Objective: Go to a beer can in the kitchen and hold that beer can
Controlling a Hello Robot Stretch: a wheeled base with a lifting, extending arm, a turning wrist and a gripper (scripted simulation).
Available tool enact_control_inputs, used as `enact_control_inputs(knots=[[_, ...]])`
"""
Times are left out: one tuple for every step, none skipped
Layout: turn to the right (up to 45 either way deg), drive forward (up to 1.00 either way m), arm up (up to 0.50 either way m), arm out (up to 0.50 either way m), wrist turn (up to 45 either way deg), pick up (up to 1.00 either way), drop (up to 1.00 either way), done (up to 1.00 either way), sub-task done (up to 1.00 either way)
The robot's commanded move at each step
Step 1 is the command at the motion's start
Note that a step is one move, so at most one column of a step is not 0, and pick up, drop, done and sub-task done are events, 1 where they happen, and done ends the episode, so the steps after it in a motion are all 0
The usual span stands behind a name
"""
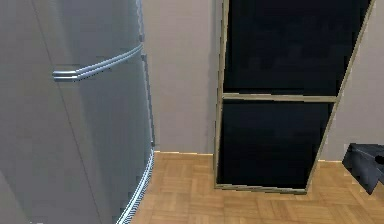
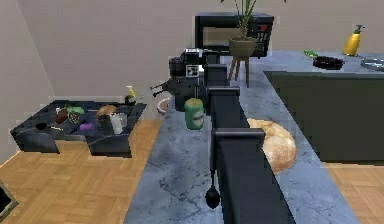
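In the arm side view the dark arm (image 2: pixel 238 155) rises from the bottom edge over a blue-grey surface (image 2: pixel 170 170); left of its far end sits the pincer (image 2: pixel 172 88); how its fingers stand cannot be told, nor whether it has hold of anything, since things stand on the surface right by it. A green can (image 2: pixel 194 112) stands upright on the surface, just left of the arm and just below the pincer's dark body in the picture; whether the two touch cannot be told. A round loaf (image 2: pixel 274 146) lies right of the arm; a dark spoon (image 2: pixel 213 193) lies by the arm near the bottom edge; farther back stand a black microwave (image 2: pixel 212 30) and a potted plant (image 2: pixel 243 45); a yellow bottle (image 2: pixel 354 40) stands at the far right. A low dark table (image 2: pixel 40 137) at the left carries small items. In the forward view a grey fridge (image 1: pixel 80 110) fills the left; a dark wood-framed panel (image 1: pixel 285 90) stands against the beige wall; the floor (image 1: pixel 190 195) is wood.
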Motion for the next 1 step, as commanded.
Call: enact_control_inputs(knots=[[0.0,0.00,0.00,0.00,45.0,0.00,0.00,0.00,0.00]])
